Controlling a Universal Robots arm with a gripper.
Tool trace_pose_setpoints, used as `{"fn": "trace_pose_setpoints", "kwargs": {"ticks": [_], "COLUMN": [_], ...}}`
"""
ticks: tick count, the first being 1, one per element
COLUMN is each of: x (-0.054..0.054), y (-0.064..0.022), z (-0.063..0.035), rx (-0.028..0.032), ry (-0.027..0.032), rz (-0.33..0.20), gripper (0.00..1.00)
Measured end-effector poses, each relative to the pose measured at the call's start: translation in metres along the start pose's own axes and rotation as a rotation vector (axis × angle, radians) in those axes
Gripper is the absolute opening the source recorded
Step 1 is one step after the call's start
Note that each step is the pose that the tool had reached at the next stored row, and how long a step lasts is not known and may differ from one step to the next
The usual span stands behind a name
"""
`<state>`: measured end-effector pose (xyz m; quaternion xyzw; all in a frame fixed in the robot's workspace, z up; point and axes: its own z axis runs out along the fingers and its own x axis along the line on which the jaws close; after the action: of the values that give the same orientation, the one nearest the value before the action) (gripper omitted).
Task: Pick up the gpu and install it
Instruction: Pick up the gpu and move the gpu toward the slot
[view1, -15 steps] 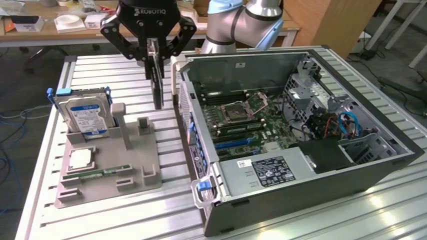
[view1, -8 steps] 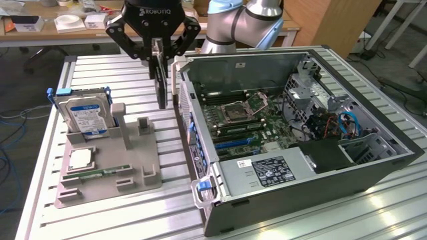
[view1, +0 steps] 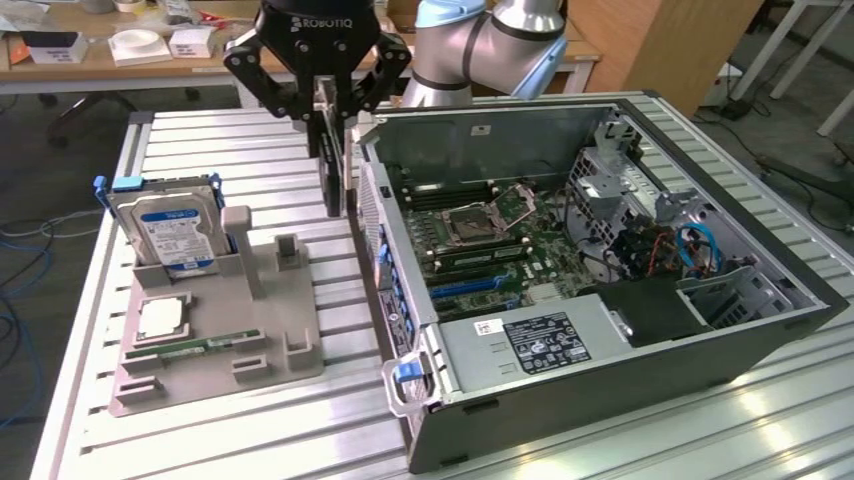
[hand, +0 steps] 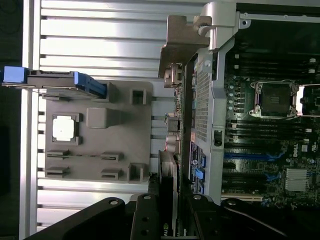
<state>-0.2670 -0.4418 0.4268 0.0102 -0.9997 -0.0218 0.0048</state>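
While I am hanging over the gap between the holder and the case, my gripper (view1: 334, 108) is clamping the gpu (view1: 332, 170) by its upper end. My jaws are standing roughly half closed, with the thin card pinched flat between them. The gpu is hanging upright and edge-on, clear of the table, just outside the rear wall of the case (view1: 747, 330). On the exterior view's face, the case is lying at the card's three o'clock and the grey holder (view1: 274, 335) at its seven o'clock, with the hard drive (view1: 167, 230) standing at eight o'clock. In the wrist view, the pale bracket (hand: 182, 42) is showing at the end farthest from me.

I am judging the card to be light and stiff but fragile: a thin board with smooth faces that could slip or swing in my grip. I am counting the plain board edge, away from the connector side and the bracket, as the safest place to hold.
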Motion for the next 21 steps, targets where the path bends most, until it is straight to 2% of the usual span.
{"fn": "trace_pose_setpoints", "kwargs": {"ticks": [16,20,21], "x": [-0.015,-0.018,-0.018], "y": [-0.0003,-0.0003,-0.0003], "z": [-0.0001,-0.0001,-0.0001], "rx": [0.0003,0.0029,0.0052], "ry": [0.0000,0.0001,0.0001], "rz": [0.000,0.000,0.000], "gripper": [0.26,0.26,0.26]}}
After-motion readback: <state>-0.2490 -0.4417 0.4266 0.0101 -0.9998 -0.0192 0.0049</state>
